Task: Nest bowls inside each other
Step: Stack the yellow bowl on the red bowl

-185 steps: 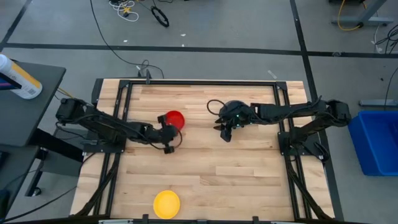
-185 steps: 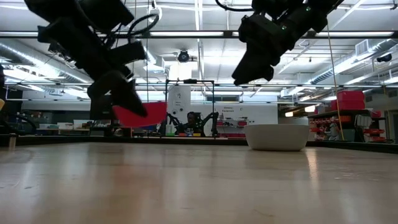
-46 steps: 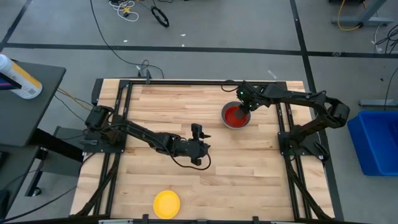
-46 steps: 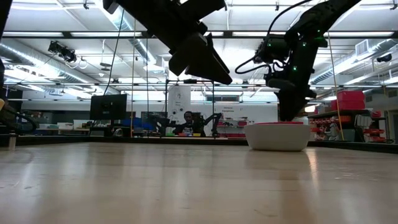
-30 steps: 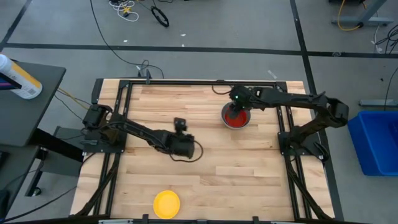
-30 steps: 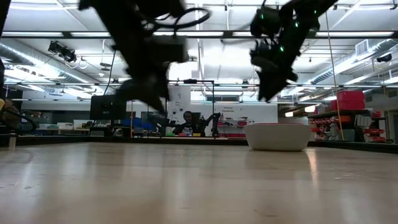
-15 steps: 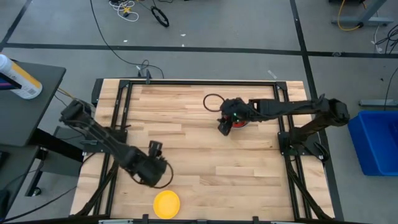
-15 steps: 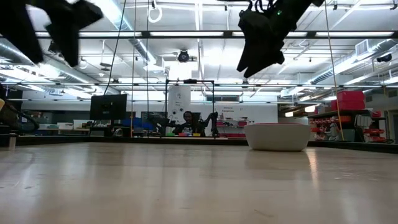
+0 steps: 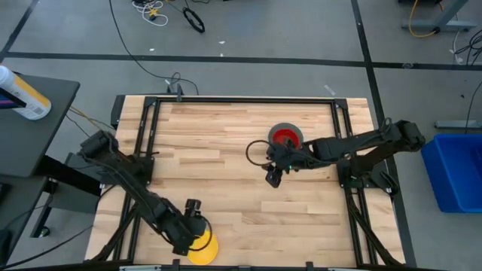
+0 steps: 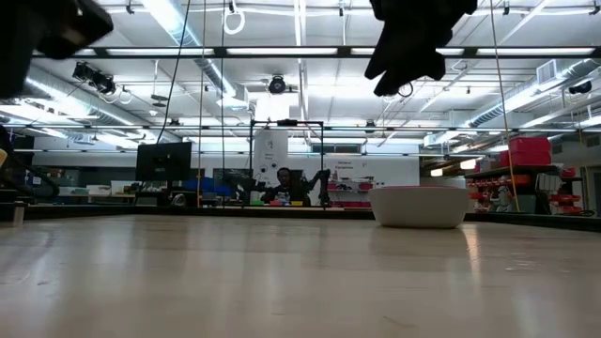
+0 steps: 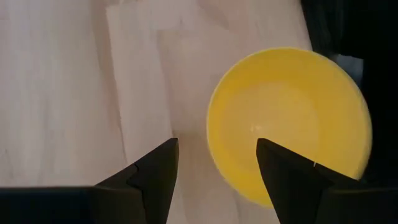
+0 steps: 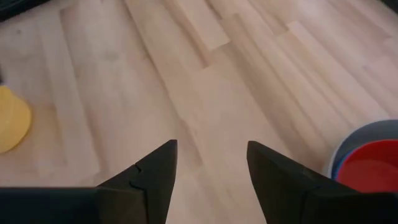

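A yellow bowl [image 9: 205,249] rests on its base at the table's near edge, left of centre. My left gripper [image 9: 194,235] hangs open just above its far left rim; in the left wrist view that bowl [image 11: 289,124] lies ahead of the spread fingers [image 11: 155,177], untouched. A red bowl [image 9: 285,137] sits nested in a grey bowl [image 9: 295,131] at the far right; the low view shows the grey bowl's wall [image 10: 420,208]. My right gripper [image 9: 272,179] hangs open over bare wood, nearer than that stack and a little left of it.
Dark frame rails [image 9: 147,135] run along the table's left and right sides. A black cable loop [image 9: 254,148] hangs by the right arm. Bare wood [image 9: 226,128] lies between the bowls. A blue bin [image 9: 456,169] stands off the table's right.
My left gripper has swung from the table's middle toward the near edge and a little left, turning as it went, and now hangs over the yellow bowl. My right gripper has drawn away from the red-in-grey stack toward the near edge, rising slightly. The left has opened, the right stays open; the red bowl has moved from my left gripper into the grey bowl, the other bowls have not moved.
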`<act>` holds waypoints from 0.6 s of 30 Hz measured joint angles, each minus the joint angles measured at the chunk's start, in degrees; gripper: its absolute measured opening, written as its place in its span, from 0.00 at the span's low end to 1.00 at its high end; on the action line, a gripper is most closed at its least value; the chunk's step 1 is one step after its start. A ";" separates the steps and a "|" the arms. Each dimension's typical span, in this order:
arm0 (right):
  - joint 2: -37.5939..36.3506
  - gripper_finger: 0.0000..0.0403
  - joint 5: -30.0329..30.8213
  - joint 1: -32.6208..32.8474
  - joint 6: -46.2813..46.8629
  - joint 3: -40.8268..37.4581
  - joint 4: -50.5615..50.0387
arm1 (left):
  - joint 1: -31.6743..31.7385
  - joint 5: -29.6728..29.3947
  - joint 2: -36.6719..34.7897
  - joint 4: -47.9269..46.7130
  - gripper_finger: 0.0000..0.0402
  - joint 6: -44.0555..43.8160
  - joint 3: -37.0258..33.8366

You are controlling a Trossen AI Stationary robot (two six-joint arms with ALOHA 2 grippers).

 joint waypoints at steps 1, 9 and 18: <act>0.00 0.50 0.03 0.57 0.25 0.01 0.02 | 0.40 0.32 1.29 1.15 0.56 -0.37 -0.02; 0.02 0.51 1.39 4.83 1.74 0.00 -0.30 | 3.16 3.94 7.39 4.37 0.56 -2.91 -0.04; 0.02 0.48 1.63 7.17 1.96 0.00 -0.41 | 4.49 4.25 8.23 4.19 0.24 -2.87 -0.04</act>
